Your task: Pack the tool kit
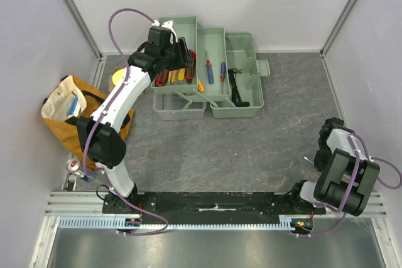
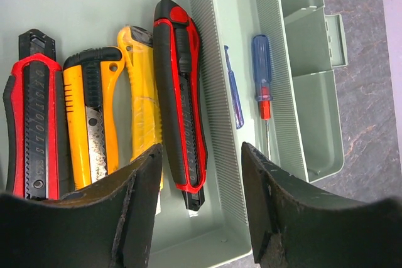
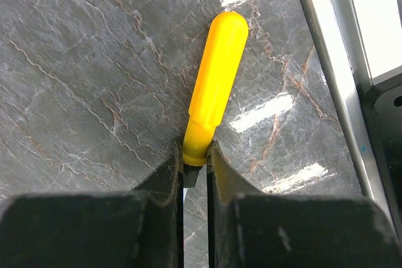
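The sage-green toolbox (image 1: 242, 108) stands open at the back, its trays spread out. My left gripper (image 1: 182, 54) hangs open and empty over the left tray (image 2: 94, 4). In that tray lie a red-black utility knife (image 2: 181, 98), a yellow one (image 2: 141, 92), an orange-yellow one (image 2: 91, 117) and another red one (image 2: 34, 130). A blue screwdriver (image 2: 261, 73) and a thinner blue one (image 2: 233, 89) lie in the middle tray. My right gripper (image 3: 195, 155) is shut on the neck of a yellow-handled screwdriver (image 3: 213, 73), low over the table at the right (image 1: 330, 145).
A yellow-orange cloth bag (image 1: 69, 114) sits left of the left arm, with a yellow tape roll (image 1: 116, 80) behind it. A translucent part of the toolbox lies under the left tray. A black tool (image 1: 239, 92) lies in the box's right compartment. Enclosure walls surround the table.
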Tool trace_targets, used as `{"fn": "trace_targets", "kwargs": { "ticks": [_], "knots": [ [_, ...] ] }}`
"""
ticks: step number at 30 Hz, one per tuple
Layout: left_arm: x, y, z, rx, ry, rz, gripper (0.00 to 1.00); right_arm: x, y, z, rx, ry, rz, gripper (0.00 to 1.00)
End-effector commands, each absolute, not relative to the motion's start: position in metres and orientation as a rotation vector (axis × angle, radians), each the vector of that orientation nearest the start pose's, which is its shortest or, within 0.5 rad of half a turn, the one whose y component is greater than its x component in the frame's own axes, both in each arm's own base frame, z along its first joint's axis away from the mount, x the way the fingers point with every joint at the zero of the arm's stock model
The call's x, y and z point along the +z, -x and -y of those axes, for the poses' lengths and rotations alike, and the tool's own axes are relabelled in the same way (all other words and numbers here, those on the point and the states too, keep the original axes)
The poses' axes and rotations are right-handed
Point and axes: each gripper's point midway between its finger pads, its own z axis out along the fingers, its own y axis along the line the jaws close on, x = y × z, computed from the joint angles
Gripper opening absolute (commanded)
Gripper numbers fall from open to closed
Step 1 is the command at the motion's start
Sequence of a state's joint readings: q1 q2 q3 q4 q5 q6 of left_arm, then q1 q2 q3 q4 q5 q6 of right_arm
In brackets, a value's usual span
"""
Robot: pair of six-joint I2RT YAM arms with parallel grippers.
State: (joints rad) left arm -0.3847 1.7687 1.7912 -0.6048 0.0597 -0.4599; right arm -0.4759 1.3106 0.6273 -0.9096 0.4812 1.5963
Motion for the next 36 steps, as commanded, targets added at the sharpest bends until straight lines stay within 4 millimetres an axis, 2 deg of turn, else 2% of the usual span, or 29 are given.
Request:
{"fn": "trace_targets", "kwargs": {
  "ticks": [1,5,10,13,20,24,28,29,30,31,32,33,36],
  "knots": [
    [0.3,-0.456,0.206,-0.539,0.076,-2.131,0.59,0.002,-0.146,0.125,0.672,2.835,1.75,0.0],
    [0.307,-0.455,0.204,-0.529,0.063,-2.115,0.59,0.013,-0.17,0.127,0.529,2.82,1.93,0.0],
    [0.316,-0.453,0.199,-0.518,0.064,-2.092,0.59,0.022,-0.184,0.118,0.365,2.832,1.991,0.0],
    [0.319,-0.452,0.197,-0.516,0.071,-2.085,0.59,0.035,-0.196,0.112,0.292,2.833,2.067,0.0],
    [0.323,-0.45,0.195,-0.522,0.078,-2.076,0.59,0.094,-0.248,0.088,0.109,2.835,2.381,0.0],
    [0.327,-0.448,0.193,-0.518,0.088,-2.067,0.6,0.141,-0.299,0.072,-0.152,2.78,2.708,0.0],
    [0.341,-0.446,0.186,-0.515,0.074,-2.016,0.68,0.195,-0.356,0.047,-0.363,2.523,3.142,0.0],
    [0.349,-0.447,0.177,-0.486,0.097,-1.99,0.71,0.216,-0.371,0.036,-0.449,2.436,3.253,0.0],
    [0.354,-0.448,0.173,-0.476,0.1,-1.973,0.74,0.222,-0.383,0.025,-0.497,2.332,3.346,0.0],
    [0.361,-0.448,0.168,-0.467,0.102,-1.951,0.76,0.236,-0.397,0.016,-0.585,2.247,3.437,0.0],
    [0.368,-0.448,0.164,-0.462,0.101,-1.931,0.77,0.252,-0.412,-0.011,-0.748,2.073,3.548,0.0],
    [0.373,-0.449,0.158,-0.453,0.1,-1.918,0.78,0.262,-0.424,-0.027,-0.86,1.921,3.634,0.0],
    [0.389,-0.449,0.144,-0.424,0.09,-1.866,0.84,0.29,-0.455,-0.083,-1.095,1.425,3.844,0.0]
  ]
}}
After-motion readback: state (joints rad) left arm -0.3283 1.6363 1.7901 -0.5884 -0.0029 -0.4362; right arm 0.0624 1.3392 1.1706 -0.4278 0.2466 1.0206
